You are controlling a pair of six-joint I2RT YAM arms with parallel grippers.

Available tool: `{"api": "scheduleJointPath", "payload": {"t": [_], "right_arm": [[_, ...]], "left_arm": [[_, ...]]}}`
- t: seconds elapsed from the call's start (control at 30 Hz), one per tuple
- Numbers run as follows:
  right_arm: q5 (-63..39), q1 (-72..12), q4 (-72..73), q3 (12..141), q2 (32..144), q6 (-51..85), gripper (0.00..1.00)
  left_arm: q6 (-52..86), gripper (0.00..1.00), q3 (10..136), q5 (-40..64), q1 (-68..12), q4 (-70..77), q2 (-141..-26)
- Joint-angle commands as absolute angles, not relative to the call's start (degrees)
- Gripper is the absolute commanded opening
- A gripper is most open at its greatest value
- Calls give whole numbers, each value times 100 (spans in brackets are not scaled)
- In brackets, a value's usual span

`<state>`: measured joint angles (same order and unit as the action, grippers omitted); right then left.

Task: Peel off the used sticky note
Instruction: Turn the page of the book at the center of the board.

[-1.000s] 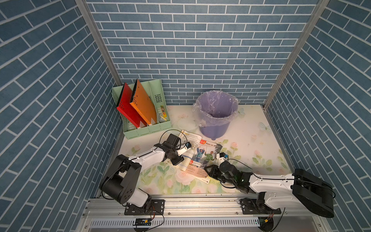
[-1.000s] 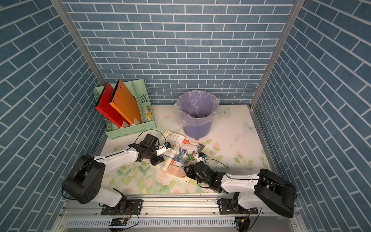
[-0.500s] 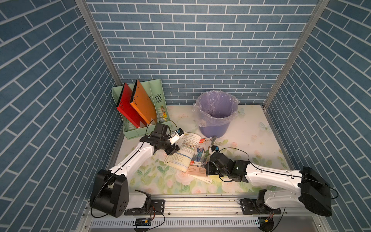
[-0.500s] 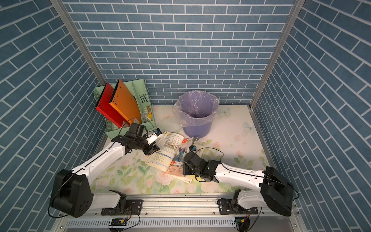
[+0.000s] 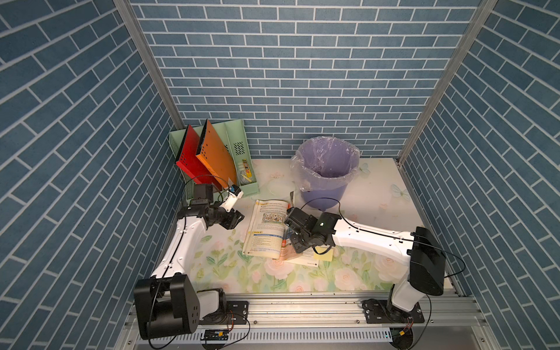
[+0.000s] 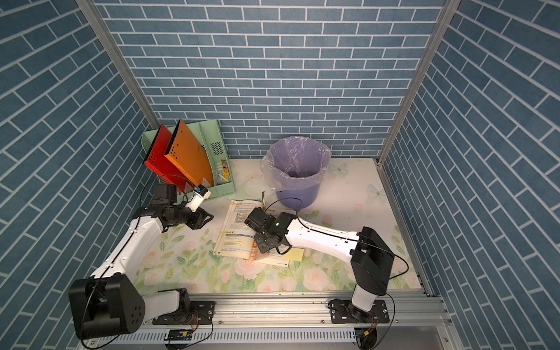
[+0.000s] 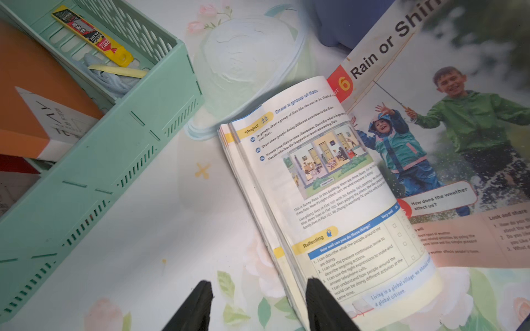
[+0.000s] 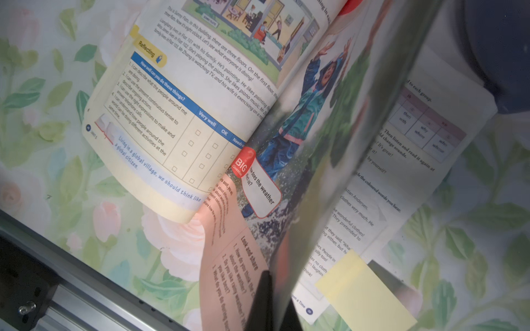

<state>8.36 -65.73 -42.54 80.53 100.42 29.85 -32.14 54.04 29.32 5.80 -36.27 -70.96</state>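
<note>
The left gripper (image 5: 235, 218) is hovering half-open, empty, left of the open book (image 5: 266, 230), the right gripper (image 8: 271, 280) is pinching a lifted page (image 8: 358, 123), and the yellow sticky note (image 8: 364, 292) is sitting at the book's near-right corner.

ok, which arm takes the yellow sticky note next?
Right, probably. The left gripper is open and empty beside the book. The right gripper is shut on the lifted page that uncovers the sticky note; it can let go once the page is turned over, while left must reach across.
</note>
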Motion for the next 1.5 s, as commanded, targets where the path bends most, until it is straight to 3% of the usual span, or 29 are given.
{"api": "scheduleJointPath", "payload": {"t": [0.0, 0.13, 0.6, 0.83, 1.03, 1.17, 1.37, 1.47], "right_arm": [[1328, -6783, -4797, 8981, 10698, 2462, 1], [1492, -6951, -5079, 10008, 11496, 2676, 9], [1720, -7513, -5503, 12929, 13755, 3630, 12], [1048, -7582, -4999, 13028, 14219, 3667, 16], [412, -7559, -4282, 12586, 14152, 3645, 35], [117, -7533, -3877, 12264, 14048, 3689, 42], [-245, -7482, -3135, 11591, 13562, 3644, 71], [-406, -7435, -2576, 11065, 13148, 3571, 74]], "left_arm": [[-3227, 58, 5383, 2809, 679, -3774, -6893], [-3234, 58, 5350, 2723, 816, -3728, -6832], [-3489, 58, 5627, 2725, 1778, -3495, -7192], [-3402, 58, 5826, 2939, 1867, -3445, -7434], [-3140, 58, 5624, 3146, 1498, -3335, -7731], [-2961, 57, 5257, 2840, 990, -2907, -7987], [-2922, 55, 4686, 2124, 549, -2159, -8566], [-2951, 55, 4556, 1994, 533, -2028, -8687]]}}
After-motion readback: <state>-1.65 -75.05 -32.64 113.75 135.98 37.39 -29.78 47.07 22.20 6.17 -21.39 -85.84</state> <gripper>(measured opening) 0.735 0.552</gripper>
